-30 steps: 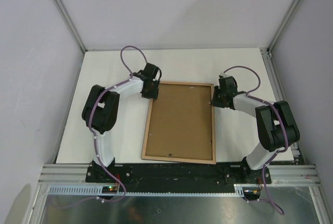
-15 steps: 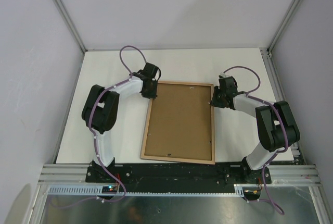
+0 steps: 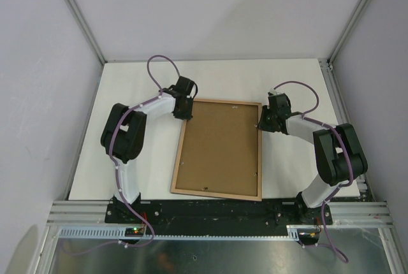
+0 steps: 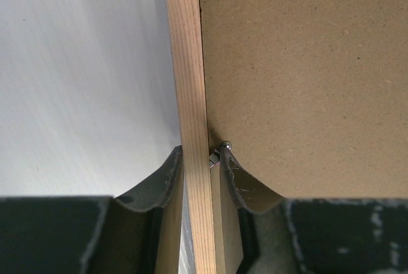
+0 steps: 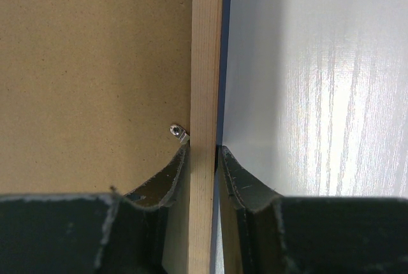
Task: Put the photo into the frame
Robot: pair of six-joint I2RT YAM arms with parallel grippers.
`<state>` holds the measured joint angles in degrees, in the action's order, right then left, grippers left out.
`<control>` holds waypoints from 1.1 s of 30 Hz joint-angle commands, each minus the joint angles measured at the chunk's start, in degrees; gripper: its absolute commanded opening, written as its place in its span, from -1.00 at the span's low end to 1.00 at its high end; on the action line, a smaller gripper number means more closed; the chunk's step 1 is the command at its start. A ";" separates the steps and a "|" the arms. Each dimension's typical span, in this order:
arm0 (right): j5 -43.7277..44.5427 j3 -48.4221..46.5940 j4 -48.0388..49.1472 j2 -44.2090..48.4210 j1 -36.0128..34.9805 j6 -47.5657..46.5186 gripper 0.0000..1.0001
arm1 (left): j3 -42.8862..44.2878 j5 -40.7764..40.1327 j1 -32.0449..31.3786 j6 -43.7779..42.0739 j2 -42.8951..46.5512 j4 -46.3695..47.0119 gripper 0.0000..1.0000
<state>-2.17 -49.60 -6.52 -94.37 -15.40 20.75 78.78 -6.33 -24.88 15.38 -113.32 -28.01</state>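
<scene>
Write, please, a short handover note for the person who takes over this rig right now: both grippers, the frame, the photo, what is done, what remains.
The left gripper is shut on the frame, on its left rail near the far corner.
The right gripper is shut on the right rail, also near the far corner.
The frame is on the table, wooden back up, with the backing board in it.
The photo is not in view; it may be under the board.
Done: cannot be confirmed.
Left: check that the photo is inside before releasing.

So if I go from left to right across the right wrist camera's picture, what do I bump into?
Brown backing board → little silver clip next to the wood → frame, its light wooden edge → white table.
</scene>
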 commanded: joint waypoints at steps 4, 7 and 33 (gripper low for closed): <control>-2.02 0.69 -1.07 1.14 0.03 -0.73 -1.00 | -0.35 -4.56 0.74 -3.71 -0.65 -0.22 -0.20; -2.04 0.70 -1.23 1.18 0.10 -0.72 -1.00 | 0.16 -4.36 0.76 -3.73 -0.74 -0.24 -0.09; -2.50 0.69 -1.02 0.89 0.35 -0.77 -1.00 | -0.64 7.57 5.38 -7.63 0.07 -0.44 -0.12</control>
<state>-2.96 -49.58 -6.48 -94.37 -15.25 20.75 78.54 0.89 -21.50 10.39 -113.32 -27.64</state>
